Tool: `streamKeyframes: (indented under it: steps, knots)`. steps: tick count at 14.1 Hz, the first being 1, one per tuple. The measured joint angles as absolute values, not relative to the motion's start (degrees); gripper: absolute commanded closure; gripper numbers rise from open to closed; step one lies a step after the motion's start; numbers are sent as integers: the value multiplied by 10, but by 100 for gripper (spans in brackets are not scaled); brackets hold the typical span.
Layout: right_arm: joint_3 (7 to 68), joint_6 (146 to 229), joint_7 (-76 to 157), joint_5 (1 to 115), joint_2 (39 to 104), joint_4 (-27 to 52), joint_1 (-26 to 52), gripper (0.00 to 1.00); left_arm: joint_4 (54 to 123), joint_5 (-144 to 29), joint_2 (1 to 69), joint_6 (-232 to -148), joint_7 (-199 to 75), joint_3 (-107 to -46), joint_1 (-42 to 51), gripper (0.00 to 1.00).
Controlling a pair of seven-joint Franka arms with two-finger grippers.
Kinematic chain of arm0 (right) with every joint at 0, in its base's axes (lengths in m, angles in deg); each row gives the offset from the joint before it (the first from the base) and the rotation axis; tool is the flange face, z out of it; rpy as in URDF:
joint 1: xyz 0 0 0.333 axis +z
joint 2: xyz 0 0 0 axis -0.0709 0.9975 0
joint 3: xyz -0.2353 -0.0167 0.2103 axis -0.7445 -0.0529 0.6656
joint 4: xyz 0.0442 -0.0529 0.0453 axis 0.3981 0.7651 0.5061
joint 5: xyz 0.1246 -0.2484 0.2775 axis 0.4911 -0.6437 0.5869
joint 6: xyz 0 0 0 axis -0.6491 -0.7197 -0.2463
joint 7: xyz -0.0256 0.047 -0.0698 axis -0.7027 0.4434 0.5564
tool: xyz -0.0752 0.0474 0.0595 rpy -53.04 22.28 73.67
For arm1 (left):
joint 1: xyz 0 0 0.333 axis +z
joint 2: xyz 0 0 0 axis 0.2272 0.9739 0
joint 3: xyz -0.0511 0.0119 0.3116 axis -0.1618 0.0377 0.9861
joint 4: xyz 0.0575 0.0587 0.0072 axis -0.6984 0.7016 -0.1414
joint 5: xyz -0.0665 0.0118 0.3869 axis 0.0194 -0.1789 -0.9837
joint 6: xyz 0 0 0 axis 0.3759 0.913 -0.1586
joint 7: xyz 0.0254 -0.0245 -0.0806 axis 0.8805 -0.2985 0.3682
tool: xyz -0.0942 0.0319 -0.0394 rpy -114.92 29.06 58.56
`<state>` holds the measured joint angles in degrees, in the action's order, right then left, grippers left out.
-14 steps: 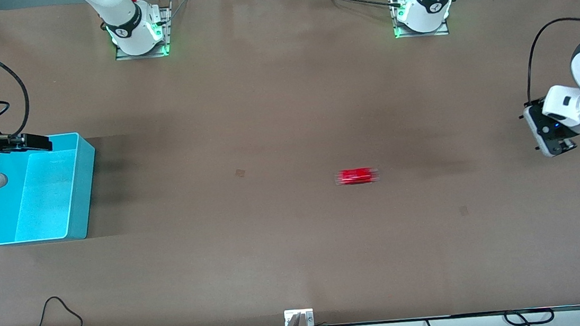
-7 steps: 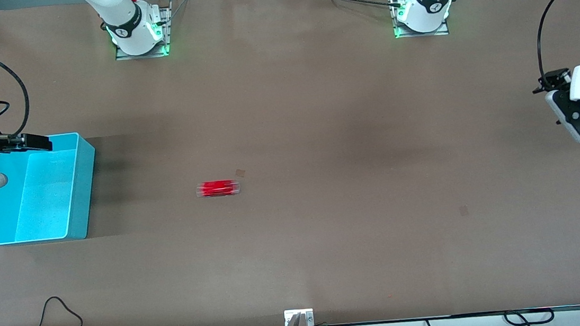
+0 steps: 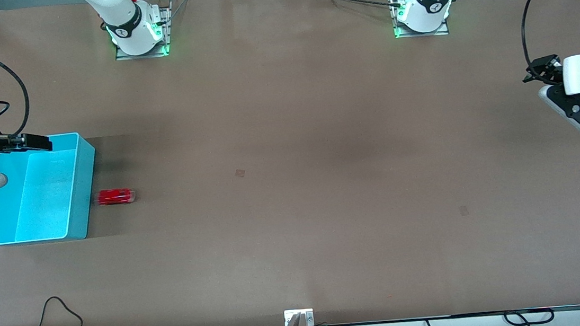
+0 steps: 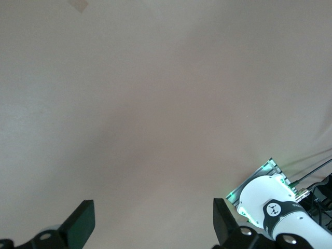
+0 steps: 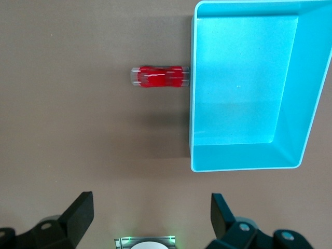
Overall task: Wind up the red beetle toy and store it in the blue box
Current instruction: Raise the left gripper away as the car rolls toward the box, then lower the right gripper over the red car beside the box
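The red beetle toy (image 3: 116, 196) is on the table close beside the blue box's outer wall that faces the table's middle. It is blurred. The blue box (image 3: 78, 199) stands empty at the right arm's end of the table. In the right wrist view the toy (image 5: 158, 77) almost meets the box wall (image 5: 191, 124); I cannot tell whether they touch. My right gripper (image 3: 27, 142) hangs open and empty (image 5: 150, 218) over the box's rim on the side toward the right arm's base. My left gripper (image 3: 575, 111) is open and empty (image 4: 150, 223), up over the left arm's end of the table.
Bare brown table (image 3: 294, 210) lies between the box and the left arm. The two arm bases (image 3: 138, 31) (image 3: 422, 12) stand along the table's edge farthest from the front camera. One base with green light shows in the left wrist view (image 4: 275, 207).
The toy has rolled from the table's middle to the blue box's side. The left gripper has risen and turned over its end of the table. The right arm has not moved.
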<state>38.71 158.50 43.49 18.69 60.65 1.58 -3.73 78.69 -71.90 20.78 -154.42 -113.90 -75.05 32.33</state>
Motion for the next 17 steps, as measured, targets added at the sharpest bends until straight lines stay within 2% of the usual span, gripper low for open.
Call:
streamKeyframes:
  steps: [9,15,17]
  knots:
    - [388,1585,430,189,606,16,-31,0,753,-697,208,-1544,-1046,-768,323,0]
    - [390,1602,379,212,625,19,-16,0,730,-692,208,-1545,-802,-786,322,0]
    - [390,1641,285,212,640,36,-14,0,730,-691,205,-1563,-745,-754,283,0]
